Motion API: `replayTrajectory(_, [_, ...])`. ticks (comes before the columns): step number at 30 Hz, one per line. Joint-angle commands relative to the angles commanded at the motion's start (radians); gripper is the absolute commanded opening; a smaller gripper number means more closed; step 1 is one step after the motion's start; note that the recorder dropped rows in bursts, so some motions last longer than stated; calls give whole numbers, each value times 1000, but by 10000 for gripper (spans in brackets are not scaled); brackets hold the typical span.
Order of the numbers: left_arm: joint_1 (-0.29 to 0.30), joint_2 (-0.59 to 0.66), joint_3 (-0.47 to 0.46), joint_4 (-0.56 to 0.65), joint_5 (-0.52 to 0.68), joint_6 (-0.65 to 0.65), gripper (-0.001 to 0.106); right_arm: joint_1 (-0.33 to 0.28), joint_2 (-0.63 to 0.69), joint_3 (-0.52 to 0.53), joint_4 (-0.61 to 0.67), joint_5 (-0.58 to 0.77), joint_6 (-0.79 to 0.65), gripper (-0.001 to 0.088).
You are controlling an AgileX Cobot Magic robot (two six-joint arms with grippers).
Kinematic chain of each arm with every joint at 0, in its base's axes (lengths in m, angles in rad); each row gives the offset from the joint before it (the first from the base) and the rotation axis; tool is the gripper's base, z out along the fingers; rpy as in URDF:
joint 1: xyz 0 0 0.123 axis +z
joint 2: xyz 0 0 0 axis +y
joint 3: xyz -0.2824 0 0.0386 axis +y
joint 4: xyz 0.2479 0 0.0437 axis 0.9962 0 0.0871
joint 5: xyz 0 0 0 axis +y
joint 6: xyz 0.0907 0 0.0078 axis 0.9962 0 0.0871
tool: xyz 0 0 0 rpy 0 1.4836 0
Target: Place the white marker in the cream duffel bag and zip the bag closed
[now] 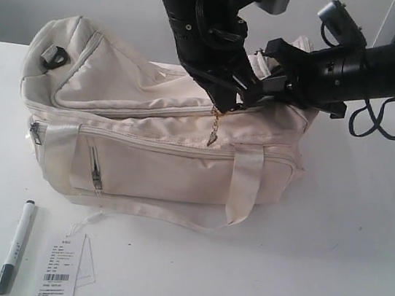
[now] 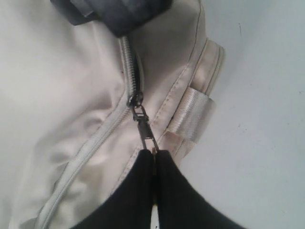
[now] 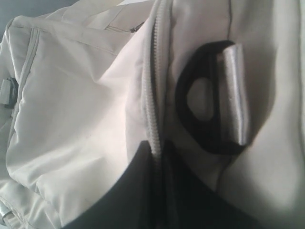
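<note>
Early stage — the white marker (image 1: 14,247) lies on the table (image 1: 311,282), lower left, outside the cream duffel bag (image 1: 165,166). The left gripper (image 2: 153,153) pinches the zipper pull (image 2: 142,121); the right gripper (image 3: 157,149) is closed on the bag's seam beside the strap ring (image 3: 205,119) — opening, insertion and zipping apparently remain.

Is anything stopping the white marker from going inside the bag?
Yes: the top zip of the cream duffel bag looks closed, so no opening shows. The white marker lies on the table, and the left gripper pinches the zipper pull.
</note>
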Motion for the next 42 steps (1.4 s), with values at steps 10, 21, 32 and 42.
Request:
replayTrajectory(10, [0, 0, 0, 53, 0, 0, 0, -6, 0, 0, 0, 0, 0, 0])
replayTrajectory(21, [0, -8, 0, 76, 0, 2, 0, -39, -23, 0, -6, 10, 0, 0])
replayTrajectory(32, [2, -14, 3, 135, 0, -13, 0, -39, -23, 0, -6, 14, 0, 0])
replayTrajectory(42, [4, -18, 51, 148, 0, -14, 0, -39, -23, 0, -6, 20, 0, 0])
